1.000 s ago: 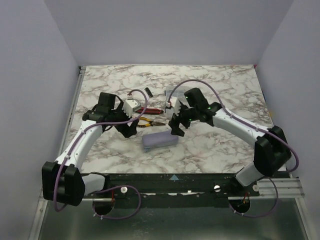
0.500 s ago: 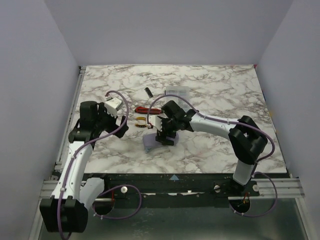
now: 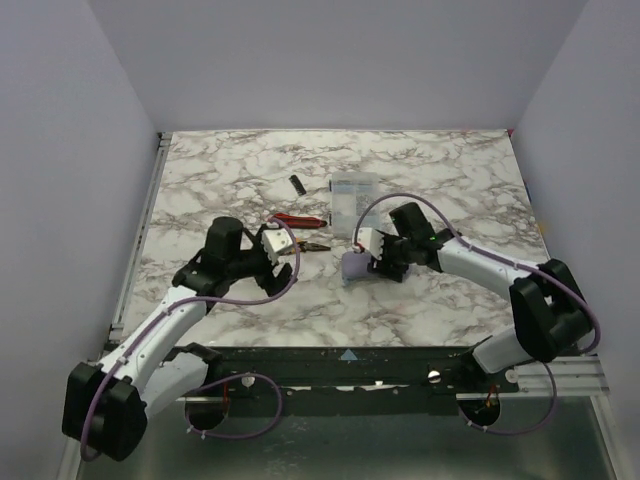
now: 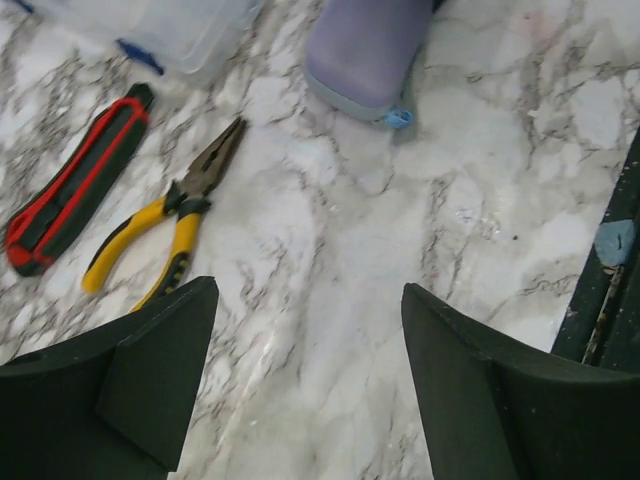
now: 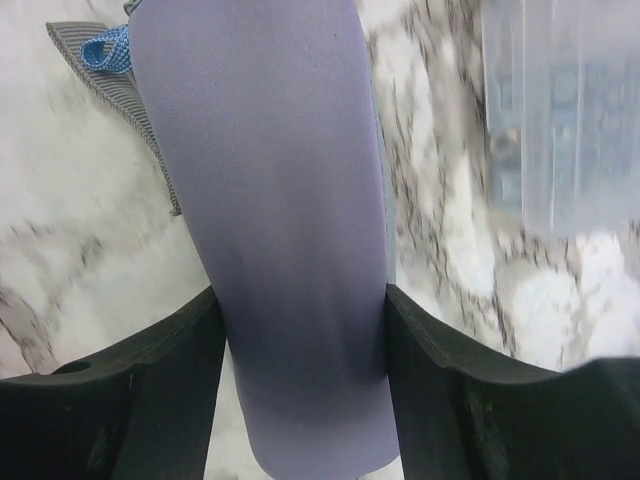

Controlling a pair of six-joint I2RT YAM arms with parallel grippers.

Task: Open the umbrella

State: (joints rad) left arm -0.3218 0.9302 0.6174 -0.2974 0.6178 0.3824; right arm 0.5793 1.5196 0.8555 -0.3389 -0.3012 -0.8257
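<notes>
The folded umbrella [image 3: 354, 267] is a lavender-blue fabric bundle lying near the table's middle. My right gripper [image 3: 374, 263] is shut on it; in the right wrist view both black fingers [image 5: 170, 370] press the sides of the umbrella [image 5: 285, 200]. Its grey strap with a blue tab [image 5: 108, 52] trails off the far end. My left gripper [image 3: 268, 262] is open and empty to the umbrella's left, above bare marble [image 4: 310, 300]. The left wrist view shows the umbrella's end [image 4: 365, 50] ahead of it. Shaft and handle are hidden.
Yellow-handled pliers [image 4: 165, 240] and a red-and-black tool [image 4: 75, 190] lie just left of the umbrella. A clear plastic box [image 3: 351, 192] sits behind it, with a small black object [image 3: 297, 184] to the box's left. The table's black front edge [image 4: 610, 250] is close by.
My right gripper has closed on the umbrella and carried it to the right. My left arm swung out to the left, then back toward the middle, still open.
</notes>
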